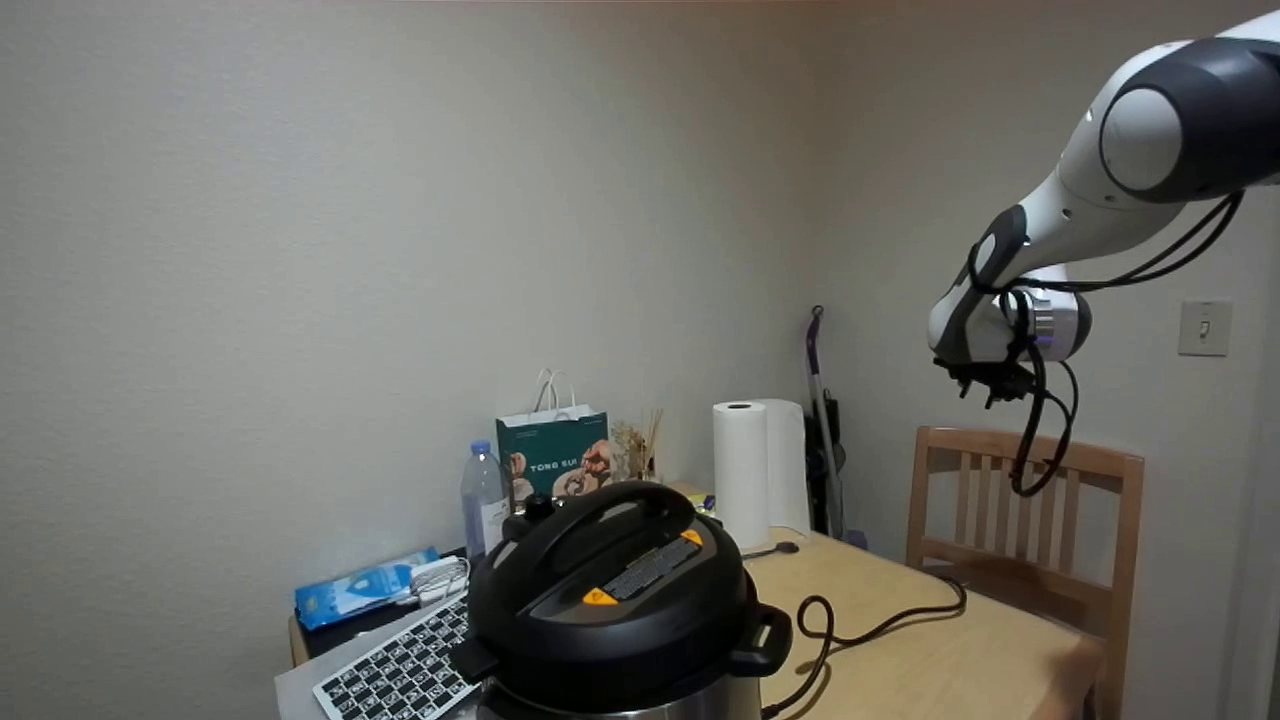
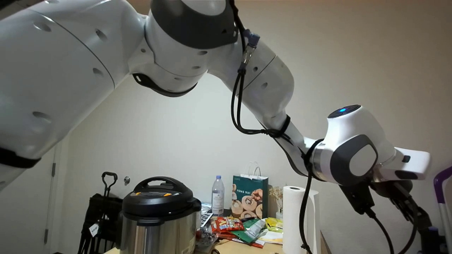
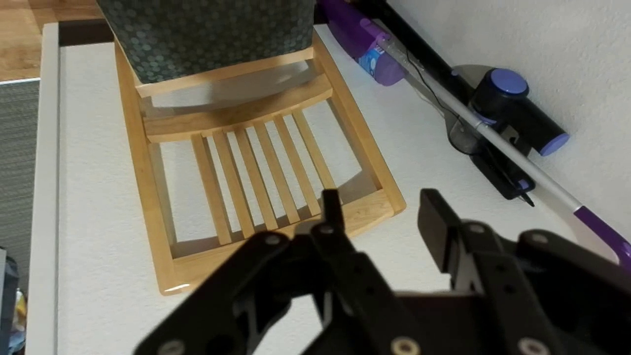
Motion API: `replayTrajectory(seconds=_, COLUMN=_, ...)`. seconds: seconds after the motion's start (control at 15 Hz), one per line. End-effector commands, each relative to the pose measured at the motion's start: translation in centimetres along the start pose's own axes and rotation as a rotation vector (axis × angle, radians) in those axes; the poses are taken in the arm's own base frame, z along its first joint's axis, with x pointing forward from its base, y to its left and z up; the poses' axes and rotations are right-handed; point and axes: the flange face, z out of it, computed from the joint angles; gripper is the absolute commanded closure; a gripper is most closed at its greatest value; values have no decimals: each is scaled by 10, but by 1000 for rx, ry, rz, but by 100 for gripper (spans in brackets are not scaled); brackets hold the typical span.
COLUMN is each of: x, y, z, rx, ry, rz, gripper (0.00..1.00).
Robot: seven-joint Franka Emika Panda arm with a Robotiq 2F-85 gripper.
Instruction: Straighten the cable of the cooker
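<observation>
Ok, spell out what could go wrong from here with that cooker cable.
Beside the cooker, the cable curls into a loop; pulling could tighten it into a kink.
Its far stretch appears to reach the edge of the table, so a hard tug might drag it off.
The wrist view shows the chair but no cable, so the open end effector could miss unless re-aimed.
</observation>
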Motion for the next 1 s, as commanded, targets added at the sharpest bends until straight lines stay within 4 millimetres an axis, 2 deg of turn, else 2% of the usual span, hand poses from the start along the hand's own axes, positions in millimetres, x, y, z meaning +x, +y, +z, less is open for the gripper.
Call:
replayTrajectory(seconds=0.0, x=-9, y=-9, z=0, rx=8, ry=4, rz=11, gripper=21)
replayTrajectory(seconds=0.2, x=-26, y=-19, z=-23, rx=76, ry=-5, rz=-30, gripper=4)
replayTrajectory(seconds=0.4, x=-50, y=-31, z=-56, rx=172, ry=22, rz=-55, gripper=0)
replayTrajectory(seconds=0.47, x=-38, y=-37, z=-26, rx=128, ry=20, rz=-41, gripper=4)
replayTrajectory(seconds=0.53, x=-45, y=-41, z=-35, rx=154, ry=25, rz=-44, gripper=0)
replayTrajectory(seconds=0.67, x=-50, y=-41, z=-45, rx=169, ry=19, rz=-46, gripper=0)
replayTrajectory(seconds=0.93, x=-49, y=-37, z=-47, rx=165, ry=18, rz=-45, gripper=0)
